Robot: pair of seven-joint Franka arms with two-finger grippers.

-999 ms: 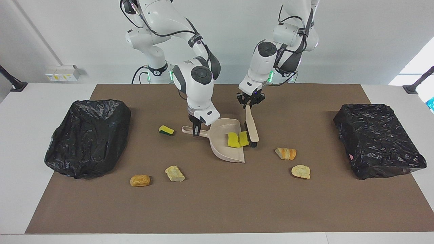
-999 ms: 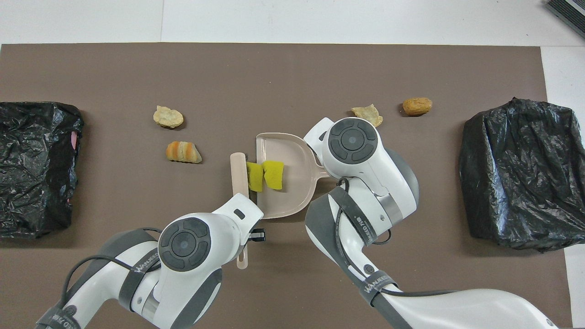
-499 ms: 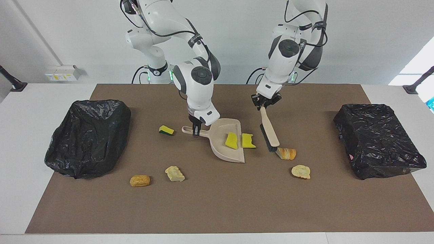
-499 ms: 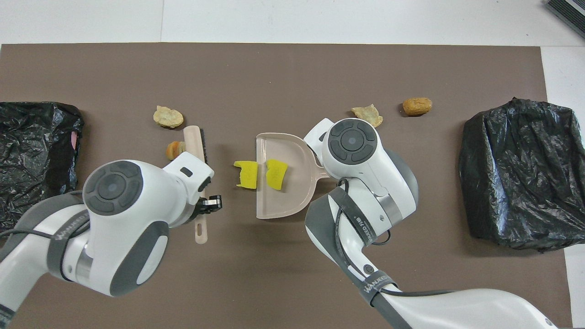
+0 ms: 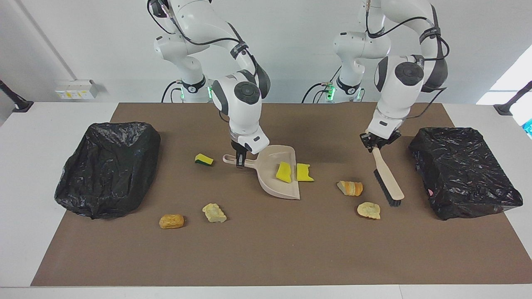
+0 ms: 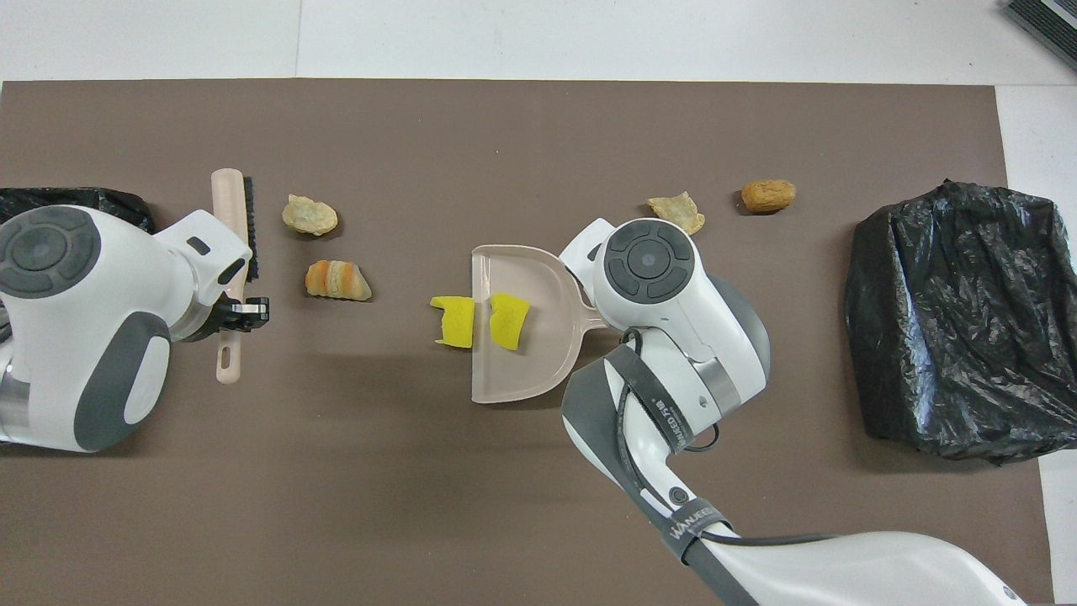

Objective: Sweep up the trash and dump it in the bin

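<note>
My right gripper (image 5: pixel 239 160) is shut on the handle of the beige dustpan (image 5: pixel 276 176), which rests on the mat (image 6: pixel 522 337). One yellow sponge (image 5: pixel 284 172) lies in the pan and a second (image 5: pixel 304 173) lies at its lip. My left gripper (image 5: pixel 376 143) is shut on the beige brush (image 5: pixel 388 182), head down between the bin at the left arm's end and two bread chunks: orange-striped (image 5: pixel 350 188) and cream (image 5: pixel 368 210). A yellow-green sponge (image 5: pixel 203 159) lies beside the pan's handle. A cream chunk (image 5: pixel 214 212) and a tan chunk (image 5: pixel 171 221) lie farther out.
Two bins lined with black bags stand on the brown mat, one at the right arm's end (image 5: pixel 108 166) and one at the left arm's end (image 5: pixel 463 170). In the overhead view the left arm covers most of the bin at its end (image 6: pixel 84 198).
My left gripper has carried the brush from the dustpan's mouth past the bread chunks toward the left arm's end. One yellow sponge slid out to the pan's lip. The right arm has not moved.
</note>
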